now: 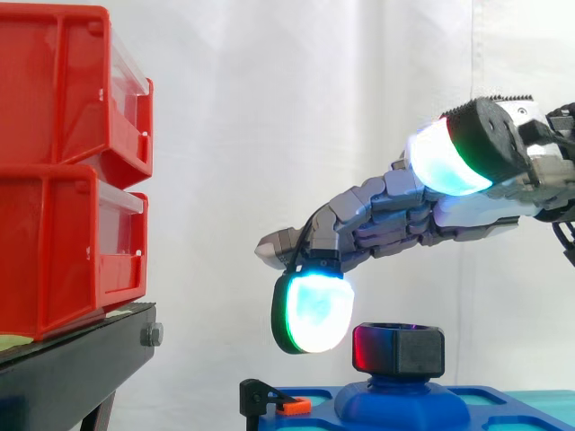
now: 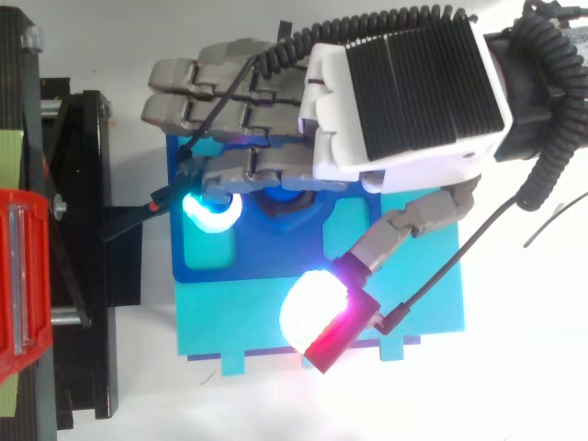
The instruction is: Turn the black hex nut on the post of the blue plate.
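Note:
The black hex nut sits on a rounded blue post that rises from the blue plate. My hand reaches in from the right and hovers above the nut, apart from it. Its fingers stretch leftwards, nearly straight. One glowing fingertip pad hangs down just left of the nut, at about the height of its top edge. The thumb pad is lifted well above it. In the top view the hand covers part of the nut, and the thumb sticks out over the near side of the plate. The hand is open and holds nothing.
Two stacked red bins stand on a black stand at the left. A small black clamp with an orange tab sits at the plate's left edge. A cyan base lies under the blue plate.

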### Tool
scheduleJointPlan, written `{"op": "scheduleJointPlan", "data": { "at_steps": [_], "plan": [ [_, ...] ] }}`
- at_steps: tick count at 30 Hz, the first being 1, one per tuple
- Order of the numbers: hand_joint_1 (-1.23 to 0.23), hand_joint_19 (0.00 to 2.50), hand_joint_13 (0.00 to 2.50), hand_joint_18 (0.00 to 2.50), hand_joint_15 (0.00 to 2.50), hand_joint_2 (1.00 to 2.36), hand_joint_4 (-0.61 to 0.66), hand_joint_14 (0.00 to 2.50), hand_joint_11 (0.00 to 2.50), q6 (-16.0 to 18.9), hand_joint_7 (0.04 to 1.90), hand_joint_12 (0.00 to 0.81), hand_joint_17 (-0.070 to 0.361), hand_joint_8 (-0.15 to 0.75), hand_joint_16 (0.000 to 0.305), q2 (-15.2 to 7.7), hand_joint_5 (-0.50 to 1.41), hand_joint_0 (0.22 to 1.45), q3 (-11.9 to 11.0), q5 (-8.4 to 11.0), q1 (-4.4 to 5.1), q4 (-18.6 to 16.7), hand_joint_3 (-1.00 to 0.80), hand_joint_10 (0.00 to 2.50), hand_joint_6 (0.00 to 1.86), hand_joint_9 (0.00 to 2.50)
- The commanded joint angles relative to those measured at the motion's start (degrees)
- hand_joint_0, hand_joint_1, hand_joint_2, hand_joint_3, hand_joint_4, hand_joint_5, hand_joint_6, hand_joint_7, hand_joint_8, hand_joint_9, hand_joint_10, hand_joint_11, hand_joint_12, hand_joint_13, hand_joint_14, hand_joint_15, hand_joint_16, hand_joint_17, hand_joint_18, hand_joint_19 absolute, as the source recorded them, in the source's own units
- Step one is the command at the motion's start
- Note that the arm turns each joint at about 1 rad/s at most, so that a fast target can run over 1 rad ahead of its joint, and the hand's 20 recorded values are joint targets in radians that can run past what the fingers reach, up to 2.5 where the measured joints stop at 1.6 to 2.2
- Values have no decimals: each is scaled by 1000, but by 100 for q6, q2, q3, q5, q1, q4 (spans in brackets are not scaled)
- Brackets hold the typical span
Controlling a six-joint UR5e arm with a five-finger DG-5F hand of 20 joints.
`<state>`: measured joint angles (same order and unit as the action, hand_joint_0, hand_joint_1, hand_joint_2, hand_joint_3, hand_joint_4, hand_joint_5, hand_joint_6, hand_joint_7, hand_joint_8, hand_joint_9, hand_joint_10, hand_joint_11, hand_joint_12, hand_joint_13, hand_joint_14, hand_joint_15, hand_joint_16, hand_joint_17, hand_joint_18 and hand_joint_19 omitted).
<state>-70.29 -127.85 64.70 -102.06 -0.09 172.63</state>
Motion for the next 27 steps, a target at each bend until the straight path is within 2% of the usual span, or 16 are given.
{"op": "scheduleJointPlan", "data": {
  "at_steps": [1, 20, 27],
  "plan": [
    [13, 223, 0, 0, 0, 1000, 343, 0, 0, 16, 938, 426, 140, 288, 62, -3, -215, 390, 7, -7, -35, -28, -500, 0, 504, 0],
    [0, 227, 0, 0, 0, 1000, 368, 0, 0, -11, 1009, 423, 136, 294, 60, -3, -203, 401, 7, -33, -70, 16, -500, 0, 504, 0],
    [-4, 225, 0, 0, 0, 1000, 368, 0, 0, -2, 1014, 421, 136, 295, 61, -3, -201, 402, 7, -33, -123, -10, -500, 0, 503, 0]
  ]
}}
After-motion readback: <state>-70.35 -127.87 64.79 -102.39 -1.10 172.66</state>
